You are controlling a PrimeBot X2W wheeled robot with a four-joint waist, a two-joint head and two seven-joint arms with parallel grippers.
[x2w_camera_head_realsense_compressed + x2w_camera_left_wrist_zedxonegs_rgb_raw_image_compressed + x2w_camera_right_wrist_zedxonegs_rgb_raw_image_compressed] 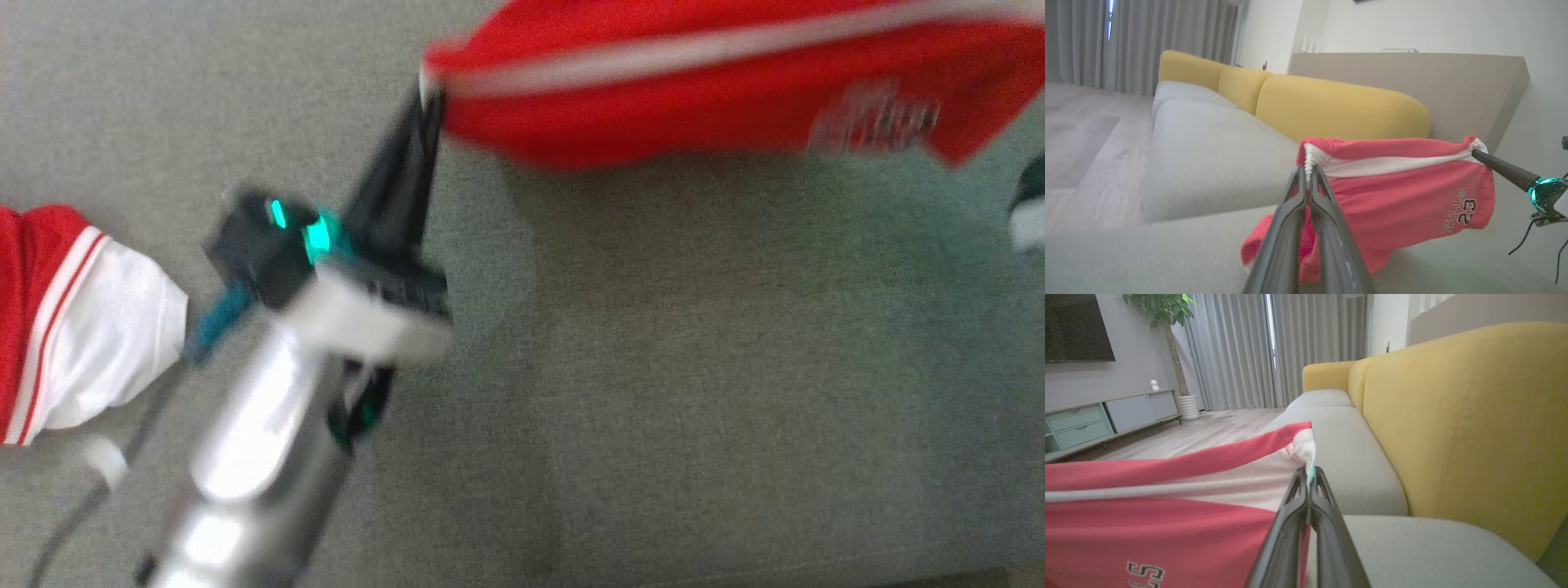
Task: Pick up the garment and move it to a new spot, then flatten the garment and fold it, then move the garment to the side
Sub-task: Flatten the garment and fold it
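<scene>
The left gripper is clamping its jaws on one waistband corner of the red garment; the right gripper is clamping the leg hem on the same side. The garment is hanging stretched between them, above the grey sofa seat.

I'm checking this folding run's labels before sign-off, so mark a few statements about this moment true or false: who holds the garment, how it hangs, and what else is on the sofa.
1. The left claw and the right claw are each shut on the red garment. True.
2. The red garment lies flat on the sofa seat. False: it is held up by its white-striped top edge, stretched between the two claws.
3. The sofa's back cushions are grey. False: they are yellow; the seat is grey.
4. A second red-and-white garment lies on the seat at the robot's left. True.
</scene>
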